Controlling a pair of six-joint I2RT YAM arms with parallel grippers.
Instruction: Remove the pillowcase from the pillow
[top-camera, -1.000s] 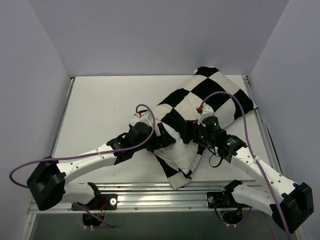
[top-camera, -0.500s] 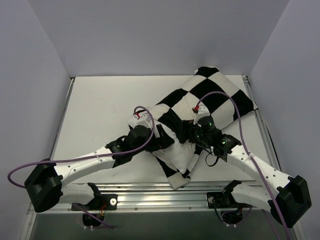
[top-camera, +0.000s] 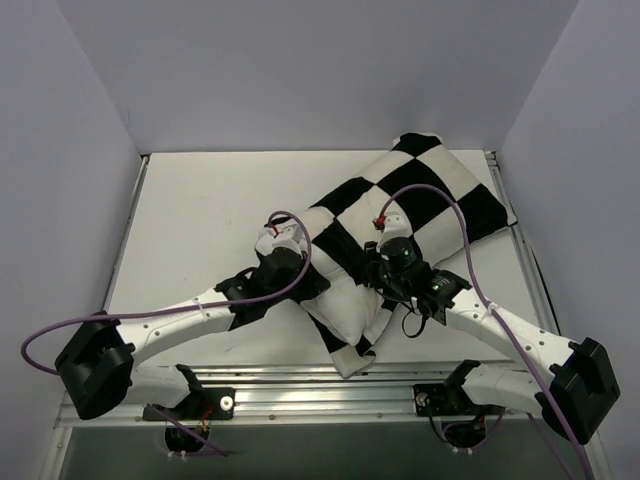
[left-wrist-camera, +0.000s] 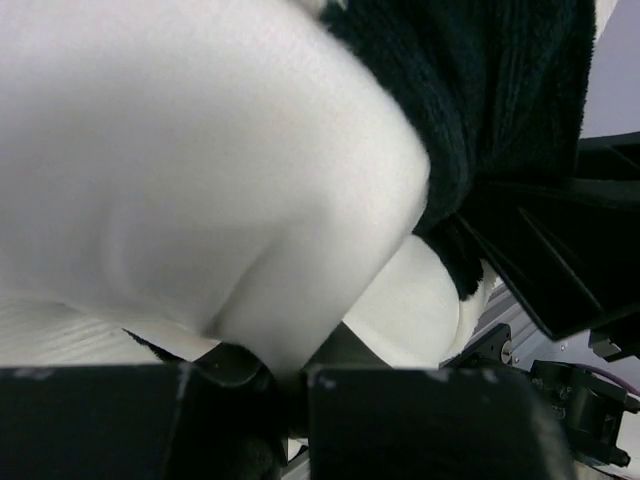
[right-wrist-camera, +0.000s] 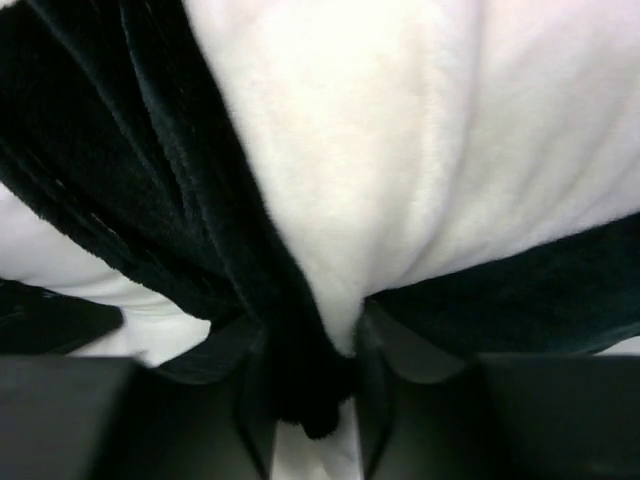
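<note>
The pillowcase (top-camera: 420, 195), checked in black and white, lies diagonally from the far right corner toward the near middle of the table. At its near end a plump, smooth white bulge of the pillow (top-camera: 345, 305) shows. My left gripper (top-camera: 322, 288) presses into that bulge from the left. In the left wrist view it (left-wrist-camera: 295, 375) is shut on a fold of the smooth white pillow (left-wrist-camera: 200, 180), with fuzzy black pillowcase (left-wrist-camera: 500, 100) beside it. My right gripper (top-camera: 372, 272) sits on top of the cover. In the right wrist view it (right-wrist-camera: 310, 370) is shut on a bunched black-and-white ridge of pillowcase (right-wrist-camera: 330, 150).
The white table (top-camera: 200, 220) is walled on the left, back and right. An aluminium rail (top-camera: 330, 385) runs along the near edge between the arm bases. A purple cable (top-camera: 455, 215) loops over the cover. The two grippers are a hand's width apart.
Both grippers have gone from open to shut, each pinching fabric. The right gripper has shifted a little left and farther onto the cover. The left has barely moved.
</note>
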